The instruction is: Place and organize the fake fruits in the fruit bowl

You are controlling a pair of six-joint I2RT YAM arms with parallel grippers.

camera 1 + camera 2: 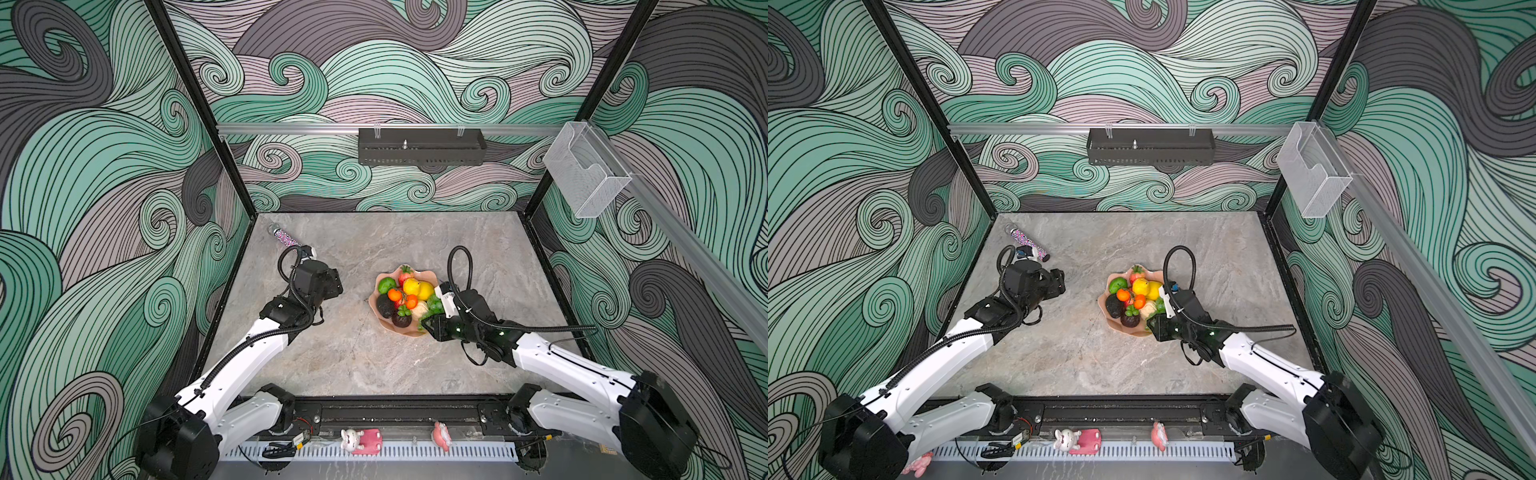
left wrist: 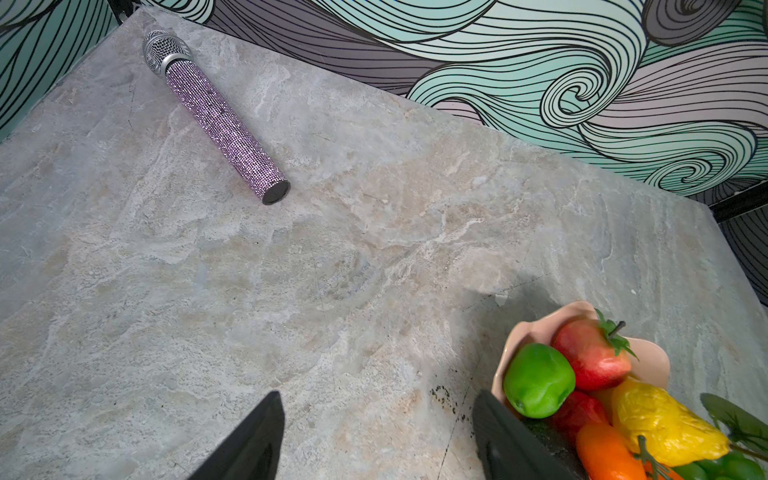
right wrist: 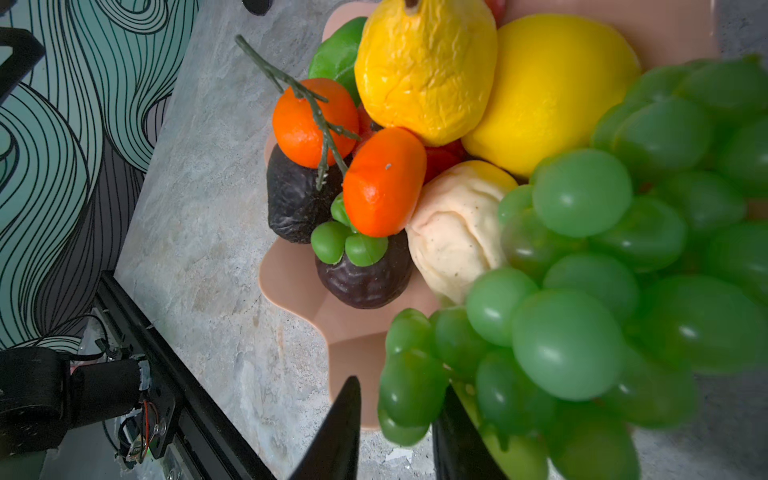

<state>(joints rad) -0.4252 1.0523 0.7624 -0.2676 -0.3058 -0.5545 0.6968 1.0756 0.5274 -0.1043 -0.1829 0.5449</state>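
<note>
- A sparkly purple microphone (image 2: 220,120) is seen lying near the far-left corner of the grey marbled desk (image 1: 353,357). It is no part of the task and is best left alone.
- The left claw (image 2: 376,411) is held empty above bare desk just left of the bowl, with its jaws wide apart. It should be kept clear.
- The shallow salmon-pink scalloped fruit bowl (image 1: 405,331) is set right of the desk's middle, about midway between the far and near edges. The glossy plastic fake fruits (image 1: 411,286) are piled in it.
- The bunch of translucent green plastic grapes (image 3: 582,270) is draped at the bowl's right rim. Its long axis is judged to run roughly from far edge to near edge, with the narrower end towards the near edge.
- The right claw (image 3: 401,388) is placed at that narrower end, its jaws narrowly apart with a grape between them; whether anything is gripped cannot be told.
- A release is judged to be in hand. The jaws should be widened fully and the claw lifted straight up, so that no grape is dragged over the rim.
</note>
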